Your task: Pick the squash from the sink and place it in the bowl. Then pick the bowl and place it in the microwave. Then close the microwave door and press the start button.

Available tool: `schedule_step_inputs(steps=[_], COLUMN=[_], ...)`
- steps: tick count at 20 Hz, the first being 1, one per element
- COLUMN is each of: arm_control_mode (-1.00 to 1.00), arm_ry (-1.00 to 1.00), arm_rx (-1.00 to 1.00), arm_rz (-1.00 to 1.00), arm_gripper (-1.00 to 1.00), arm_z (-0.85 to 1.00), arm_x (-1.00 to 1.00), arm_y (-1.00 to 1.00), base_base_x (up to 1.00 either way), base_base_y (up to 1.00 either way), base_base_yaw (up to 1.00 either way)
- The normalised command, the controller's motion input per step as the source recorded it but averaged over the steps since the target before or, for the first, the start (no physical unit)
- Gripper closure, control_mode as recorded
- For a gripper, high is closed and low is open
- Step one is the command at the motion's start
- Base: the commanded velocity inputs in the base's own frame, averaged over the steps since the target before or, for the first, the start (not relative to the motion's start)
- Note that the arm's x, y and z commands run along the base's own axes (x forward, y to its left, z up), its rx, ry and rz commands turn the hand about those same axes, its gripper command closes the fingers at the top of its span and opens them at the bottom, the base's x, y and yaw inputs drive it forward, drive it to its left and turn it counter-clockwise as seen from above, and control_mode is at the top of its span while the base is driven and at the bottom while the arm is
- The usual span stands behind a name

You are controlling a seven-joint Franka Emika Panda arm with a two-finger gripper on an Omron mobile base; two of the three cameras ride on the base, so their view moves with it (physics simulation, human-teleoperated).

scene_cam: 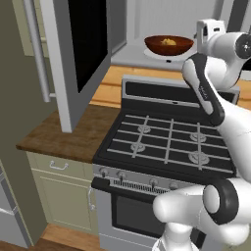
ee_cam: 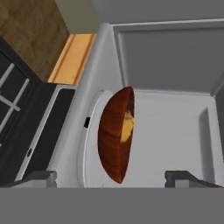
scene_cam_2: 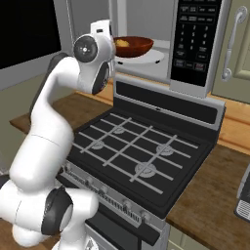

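You see the bowl (scene_cam: 168,45) sitting on the white turntable (scene_cam_2: 155,57) inside the microwave (scene_cam_2: 195,44), with the squash (ee_cam: 127,127) lying in it. The hand (ee_cam: 112,176) stands wide and holds nothing, its fingertips (ee_cam: 43,177) short of the bowl, apart from it. The microwave door (scene_cam: 81,54) is open.

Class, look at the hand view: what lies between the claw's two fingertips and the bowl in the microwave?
Nothing solid. In the hand view the open claw stands apart from the bowl, with just bare white turntable and microwave floor in the gap. The squash sits inside the bowl.
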Motion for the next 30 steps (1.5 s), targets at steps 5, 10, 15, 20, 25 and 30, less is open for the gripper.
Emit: schedule_step_inputs(steps=[5, 10, 15, 20, 25, 30], arm_control_mode=[-1.0, -1.0, -1.0, -1.0, -1.0, -1.0], arm_ry=[-0.14, -0.18, -0.01, -0.03, -0.09, -0.02], arm_rx=[0.0, 0.0, 0.0, 0.0, 0.0, 0.0], arm_rz=[0.0, 0.0, -0.04, -0.06, -0.12, -0.09], arm_gripper=[-1.0, -1.0, -1.0, -1.0, -1.0, -1.0], arm_z=[0.15, 0.09, 0.09, 0.01, 0.24, 0.19], arm_x=[-1.0, -1.0, -0.98, -1.0, -1.0, -0.94], arm_y=[0.28, 0.51, 0.57, 0.54, 0.44, 0.45], base_base_x=[0.0, 0.0, 0.0, 0.0, 0.0, 0.0], base_base_y=[0.0, 0.0, 0.0, 0.0, 0.0, 0.0], base_base_yaw=[0.0, 0.0, 0.0, 0.0, 0.0, 0.0])
